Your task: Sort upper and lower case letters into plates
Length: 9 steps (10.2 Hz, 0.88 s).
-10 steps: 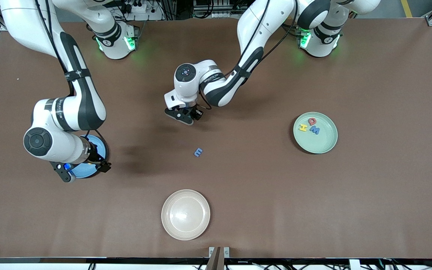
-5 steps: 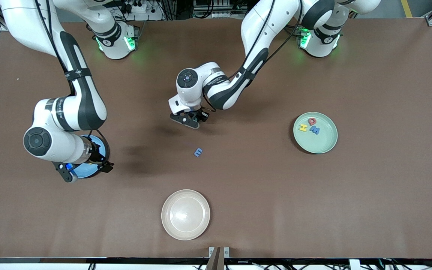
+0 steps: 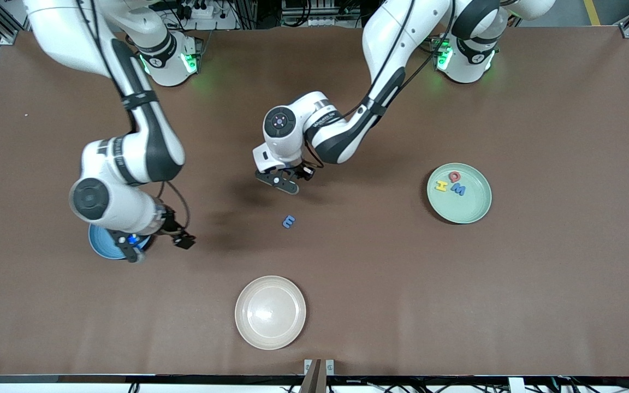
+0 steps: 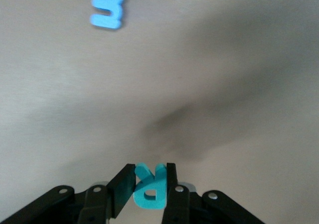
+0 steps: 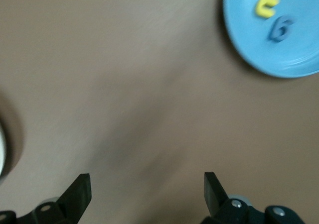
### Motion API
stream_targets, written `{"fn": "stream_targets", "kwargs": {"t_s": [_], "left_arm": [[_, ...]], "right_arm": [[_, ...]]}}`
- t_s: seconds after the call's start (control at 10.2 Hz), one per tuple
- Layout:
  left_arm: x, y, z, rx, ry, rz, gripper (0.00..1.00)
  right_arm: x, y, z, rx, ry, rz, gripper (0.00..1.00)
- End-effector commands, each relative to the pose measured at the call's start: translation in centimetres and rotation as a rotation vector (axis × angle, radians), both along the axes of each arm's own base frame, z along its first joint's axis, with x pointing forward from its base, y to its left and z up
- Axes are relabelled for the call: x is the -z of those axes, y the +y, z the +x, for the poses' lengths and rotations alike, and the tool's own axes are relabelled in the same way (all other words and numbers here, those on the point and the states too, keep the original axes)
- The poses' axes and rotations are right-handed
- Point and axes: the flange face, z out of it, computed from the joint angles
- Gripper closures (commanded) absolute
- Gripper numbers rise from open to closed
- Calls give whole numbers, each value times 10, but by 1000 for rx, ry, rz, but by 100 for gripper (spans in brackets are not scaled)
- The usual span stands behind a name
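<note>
— Left gripper (image 3: 284, 183) first: what was it doing?

— Its fingers (image 4: 172, 184) were pinched on the teal R (image 4: 149, 186), hanging over bare table (image 3: 347, 262) near the middle. The R showed only in the left wrist view, clamped flat between the two pads.

— And the loose letter?

— One blue letter (image 3: 289, 221) lay flat on the table, a little nearer the front camera than that gripper, touching nothing. Which letter it was I could not tell for sure.

— The right gripper?

— The right gripper (image 3: 156, 243) hung with its fingers (image 5: 79, 194) spread wide and nothing between them, over the table at the edge of the sky blue plate (image 3: 99, 245), toward the right arm's end.

— What sat in that plate?

— The right wrist view showed a yellow u (image 5: 266, 6) and a blue g (image 5: 279, 29) lying close together in it.

— The green plate?

— The mint green plate (image 3: 470, 210) stood toward the left arm's end, holding a yellow H (image 3: 441, 186), a red Q (image 3: 455, 176) and a blue M (image 3: 458, 190) clustered near its middle.

— Anything else?

— A cream plate (image 3: 270, 312) sat nearest the front camera.
</note>
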Motion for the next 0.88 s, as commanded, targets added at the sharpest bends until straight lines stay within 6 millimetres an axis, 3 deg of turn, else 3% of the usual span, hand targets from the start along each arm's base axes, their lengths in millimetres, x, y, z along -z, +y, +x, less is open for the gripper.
{"fn": "stream_targets", "kwargs": {"t_s": [0.0, 0.2, 0.39, 0.49, 0.78], "left_arm": [[-27, 26, 6, 114, 66, 44, 91], [-39, 70, 26, 249, 158, 97, 90], [-54, 122, 37, 338, 205, 98, 90], [-56, 139, 32, 362, 224, 107, 90], [-61, 187, 18, 398, 272, 126, 90]], "right_arm": [[5, 36, -5, -53, -11, 6, 0], [23, 99, -29, -206, -16, -20, 0], [48, 131, -31, -255, -6, -38, 0], [54, 153, -29, -310, -28, -71, 0], [72, 185, -33, -374, -64, -119, 0]]}}
